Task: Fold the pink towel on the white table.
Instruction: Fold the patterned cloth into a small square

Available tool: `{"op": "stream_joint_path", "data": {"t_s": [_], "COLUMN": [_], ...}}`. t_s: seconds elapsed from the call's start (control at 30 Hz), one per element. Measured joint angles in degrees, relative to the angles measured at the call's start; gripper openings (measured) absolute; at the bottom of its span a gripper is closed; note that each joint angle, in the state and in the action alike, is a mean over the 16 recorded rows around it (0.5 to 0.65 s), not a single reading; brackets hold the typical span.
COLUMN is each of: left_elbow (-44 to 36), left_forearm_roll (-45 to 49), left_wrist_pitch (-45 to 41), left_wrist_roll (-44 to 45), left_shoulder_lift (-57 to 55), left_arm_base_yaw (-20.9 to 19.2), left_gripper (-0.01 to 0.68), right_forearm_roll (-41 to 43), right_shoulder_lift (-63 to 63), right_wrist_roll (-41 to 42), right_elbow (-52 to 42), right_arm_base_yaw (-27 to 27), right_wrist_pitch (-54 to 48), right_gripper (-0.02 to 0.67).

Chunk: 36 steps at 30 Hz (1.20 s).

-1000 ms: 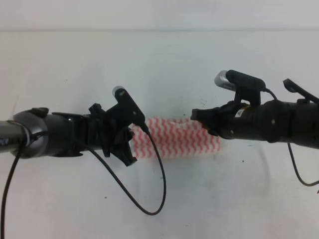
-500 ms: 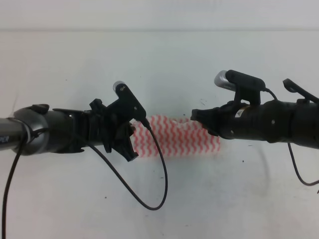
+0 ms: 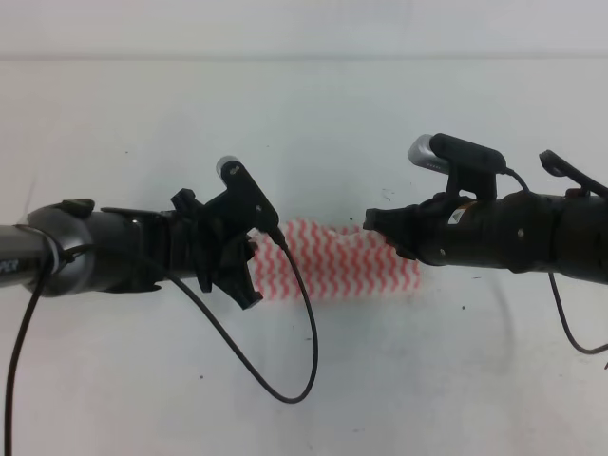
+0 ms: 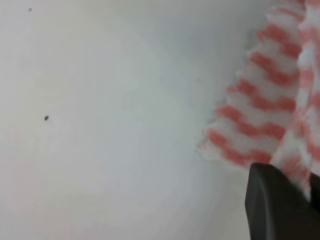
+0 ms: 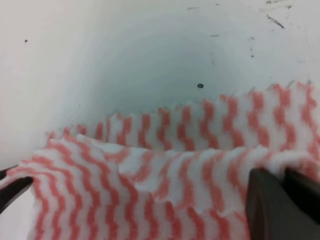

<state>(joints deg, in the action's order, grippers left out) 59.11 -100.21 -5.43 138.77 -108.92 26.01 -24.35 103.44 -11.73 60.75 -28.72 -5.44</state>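
Note:
The pink towel (image 3: pixel 332 261) lies as a narrow zigzag-striped band in the middle of the white table (image 3: pixel 285 114), stretched between my two arms. My left gripper (image 3: pixel 249 275) is at its left end. In the left wrist view the cloth (image 4: pixel 265 100) runs down into the shut left gripper (image 4: pixel 304 181). My right gripper (image 3: pixel 375 223) is at the right end. In the right wrist view a raised fold of towel (image 5: pixel 150 200) stands over a flat layer, and its edge goes into the shut right gripper (image 5: pixel 286 172).
A black cable (image 3: pixel 285 394) loops from the left arm over the near part of the table. Another cable (image 3: pixel 567 332) hangs by the right arm. Small dark specks and scuffs (image 5: pixel 200 85) mark the table behind the towel.
My left gripper has shifted slightly up and to the right, and the towel's left end has gone with it. The right arm has stayed still.

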Motion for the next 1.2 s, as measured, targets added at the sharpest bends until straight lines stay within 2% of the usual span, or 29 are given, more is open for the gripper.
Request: {"op": "stream_joint_path", "data": {"t_s": [0.3, 0.53, 0.87, 1.2], "left_elbow": [0.0, 1.04, 4.12, 5.0], "left_forearm_roll": [-0.02, -0.01, 0.01, 1.25], "left_wrist_pitch": [-1.15, 0.31, 2.51, -1.8], "left_wrist_roll": [2.29, 0.66, -8.04, -20.18], "left_shoulder_lift": [0.1, 0.14, 3.15, 4.03], "left_arm_base_yaw": [0.0, 0.0, 0.0, 0.0], "left_gripper": [0.014, 0.03, 0.027, 0.006], "right_forearm_roll": [0.1, 0.07, 0.12, 0.16], "right_shoulder_lift": [0.0, 0.1, 0.0, -0.03], "right_wrist_roll": [-0.02, -0.04, 0.01, -0.01], "right_elbow": [0.0, 0.0, 0.0, 0.0], "right_arm_base_yaw": [0.0, -0.02, 0.0, 0.01], "right_wrist_pitch": [0.01, -0.05, 0.04, 0.06], "right_gripper": [-0.002, -0.002, -0.002, -0.002]}}
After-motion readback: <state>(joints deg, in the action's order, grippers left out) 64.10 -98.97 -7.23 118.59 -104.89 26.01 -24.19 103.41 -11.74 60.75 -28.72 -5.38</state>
